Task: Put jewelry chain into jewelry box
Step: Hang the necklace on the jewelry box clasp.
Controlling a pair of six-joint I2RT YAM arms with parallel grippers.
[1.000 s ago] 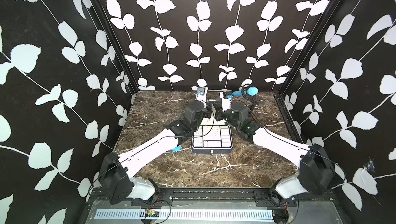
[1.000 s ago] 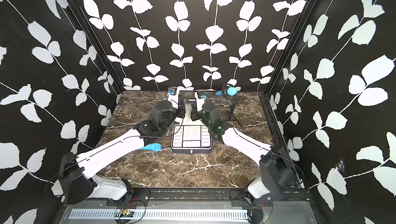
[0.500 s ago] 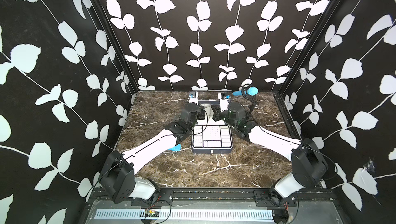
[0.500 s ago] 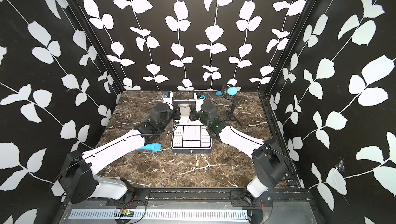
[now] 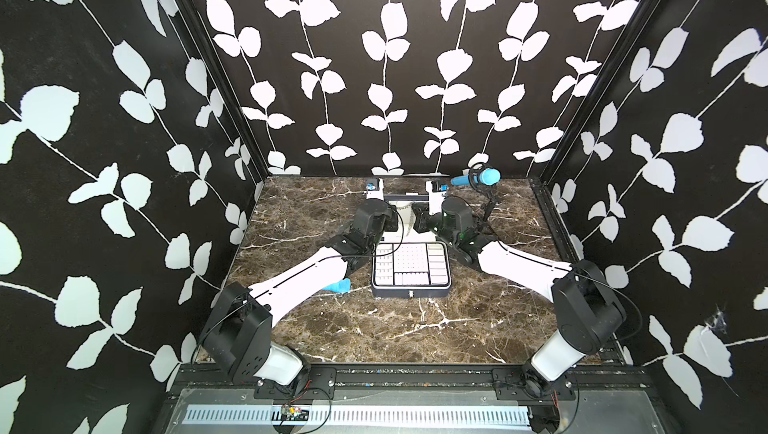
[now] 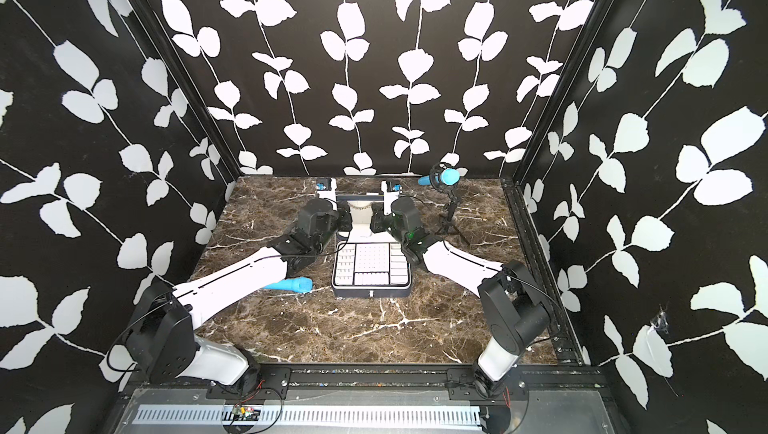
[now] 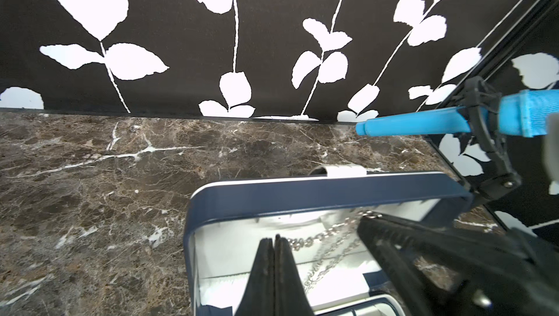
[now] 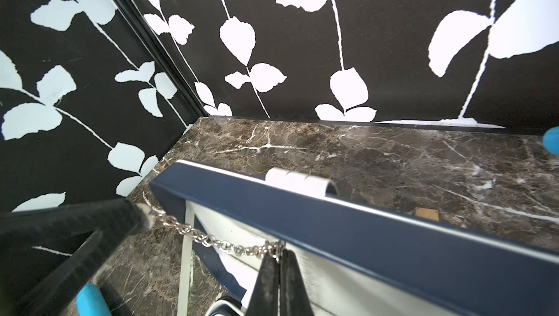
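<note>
Toward the near edge, the dark marble surface [image 5: 374, 336] carries a blue microphone-shaped piece [image 5: 338, 285] lying on its side, partly under the left arm and just beside the front left corner of the jewelry box [image 5: 411, 291].

The box sits open at the middle of the surface, its small metal clasp facing the near edge. Its base holds a compartmented white tray [image 5: 409, 263] of narrow side slots, a dotted central panel and a row of small cells along the front.

Behind the tray the navy lid [image 7: 326, 189] stands upright, with its white lining facing the arms.

The jewelry chain [image 8: 211, 240] is not in the tray. It hangs in a shallow sag in front of the lining, strung between the two arms. The left end effector [image 7: 273, 239] is clenched on one end and the right end effector [image 8: 279, 252] is clenched partway along the chain, with the rest hanging down.

Beyond the lid a small tan block [image 8: 426, 214] lies on the surface. Near the far right corner a blue microphone [image 5: 482, 176] sits on a black stand.
</note>
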